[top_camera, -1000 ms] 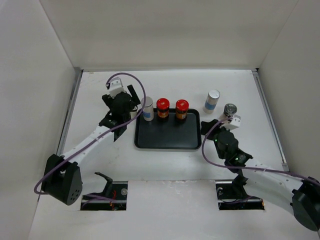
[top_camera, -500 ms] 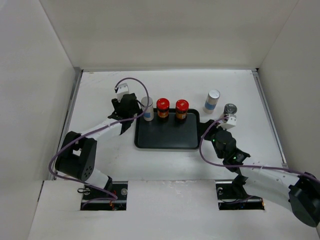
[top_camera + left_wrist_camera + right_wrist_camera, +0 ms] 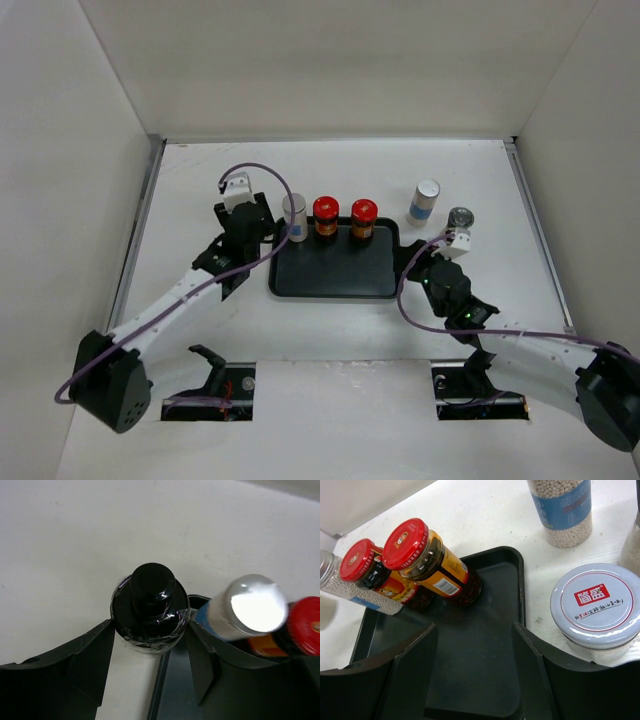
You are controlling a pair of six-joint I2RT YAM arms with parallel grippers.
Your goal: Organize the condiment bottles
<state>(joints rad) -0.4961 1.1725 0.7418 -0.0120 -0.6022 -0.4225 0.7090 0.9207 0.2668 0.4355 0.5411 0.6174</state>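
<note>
In the left wrist view, my left gripper (image 3: 150, 622) is shut on a black-capped bottle (image 3: 150, 605) that stands on the table just left of the black tray (image 3: 170, 680). From above, the left gripper (image 3: 258, 228) hides that bottle. A silver-capped, blue-labelled bottle (image 3: 295, 217) and two red-capped jars (image 3: 325, 215) (image 3: 363, 218) line the tray's (image 3: 335, 265) far edge. My right gripper (image 3: 474, 626) is open over the tray's right end, with nothing between its fingers. A white-lidded jar (image 3: 595, 605) stands on the table just right of it, and a blue-labelled bottle (image 3: 565, 510) stands beyond.
White walls close in the table on the left, back and right. The white-capped bottle (image 3: 424, 200) and the grey-lidded jar (image 3: 460, 217) stand off the tray's right corner. Two cut-outs (image 3: 205, 385) lie in the near edge by the arm bases.
The left gripper has come down beside the tray's left corner and closed on the black-capped bottle. The right gripper has hardly moved.
</note>
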